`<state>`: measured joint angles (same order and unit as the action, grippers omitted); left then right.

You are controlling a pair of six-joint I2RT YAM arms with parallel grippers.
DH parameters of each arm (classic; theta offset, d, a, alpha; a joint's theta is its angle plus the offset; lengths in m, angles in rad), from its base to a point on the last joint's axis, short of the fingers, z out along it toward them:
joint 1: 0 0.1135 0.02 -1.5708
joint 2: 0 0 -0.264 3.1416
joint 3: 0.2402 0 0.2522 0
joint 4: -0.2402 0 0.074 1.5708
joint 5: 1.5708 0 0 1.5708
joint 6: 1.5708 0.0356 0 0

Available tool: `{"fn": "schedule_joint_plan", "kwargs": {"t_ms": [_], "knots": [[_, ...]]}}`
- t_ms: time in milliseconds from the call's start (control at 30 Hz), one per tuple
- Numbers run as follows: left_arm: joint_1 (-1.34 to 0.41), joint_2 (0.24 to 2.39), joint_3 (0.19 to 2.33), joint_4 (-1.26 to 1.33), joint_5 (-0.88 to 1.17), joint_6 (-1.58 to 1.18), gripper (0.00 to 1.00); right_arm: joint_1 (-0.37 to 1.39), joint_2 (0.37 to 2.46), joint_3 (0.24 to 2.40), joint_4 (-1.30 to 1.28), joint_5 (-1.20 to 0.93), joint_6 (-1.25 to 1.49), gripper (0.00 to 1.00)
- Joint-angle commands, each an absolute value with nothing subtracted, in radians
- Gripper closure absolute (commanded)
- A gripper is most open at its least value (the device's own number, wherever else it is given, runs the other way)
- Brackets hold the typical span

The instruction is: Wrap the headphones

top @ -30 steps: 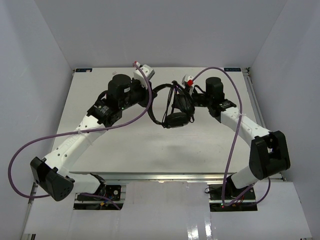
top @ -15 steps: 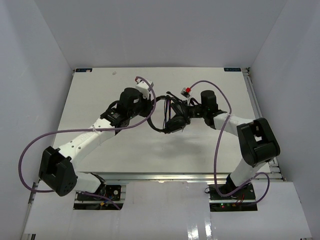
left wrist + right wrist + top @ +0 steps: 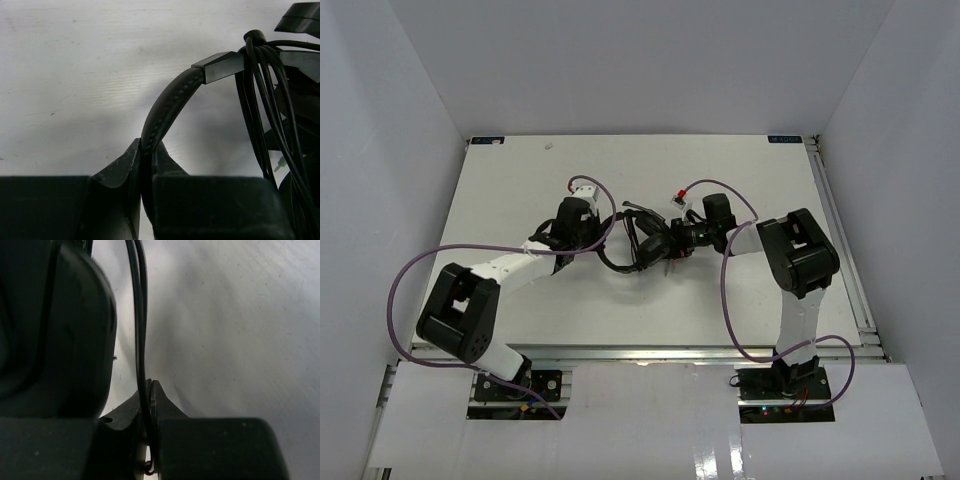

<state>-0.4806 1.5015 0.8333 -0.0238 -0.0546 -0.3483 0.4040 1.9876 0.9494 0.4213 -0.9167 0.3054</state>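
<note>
The black headphones (image 3: 645, 243) lie at the middle of the white table between my two grippers. My left gripper (image 3: 582, 243) is shut on the padded headband (image 3: 167, 107), which arches up to a slider block wound with several turns of thin black cord (image 3: 260, 100). My right gripper (image 3: 670, 243) is shut on the cord (image 3: 139, 325); two strands run up from between its jaws beside a black earcup (image 3: 60, 335). A small plug tip (image 3: 281, 162) shows by the cord turns at lower right of the left wrist view.
Purple robot cables (image 3: 415, 270) loop from both arms over the table. White walls enclose the table (image 3: 720, 160) on three sides. A metal rail (image 3: 840, 230) runs along the right edge.
</note>
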Motion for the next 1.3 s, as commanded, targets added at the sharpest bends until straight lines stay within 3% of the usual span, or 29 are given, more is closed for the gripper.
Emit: {"fn": "schedule_joint_plan", "kwargs": {"t_ms": [0, 500, 667, 933, 1267], "knots": [[-0.403, 1.515, 0.829, 0.119, -0.006, -0.445, 1.00, 0.431, 2.012, 1.006, 0.384, -0.881, 0.305, 0.92], [-0.355, 1.738, 0.932, 0.099, 0.029, -0.539, 1.00, 0.454, 2.092, 1.059, 0.349, -0.869, 0.353, 0.88], [-0.342, 1.784, 0.976, 0.057, 0.015, -0.563, 1.00, 0.455, 2.087, 1.052, 0.354, -0.865, 0.363, 0.80], [-0.308, 1.776, 0.997, 0.030, 0.028, -0.572, 1.00, 0.451, 2.054, 1.024, 0.351, -0.853, 0.351, 0.55], [-0.269, 1.763, 0.970, 0.073, 0.145, -0.599, 1.00, 0.444, 2.050, 1.020, 0.352, -0.856, 0.360, 0.49]]}}
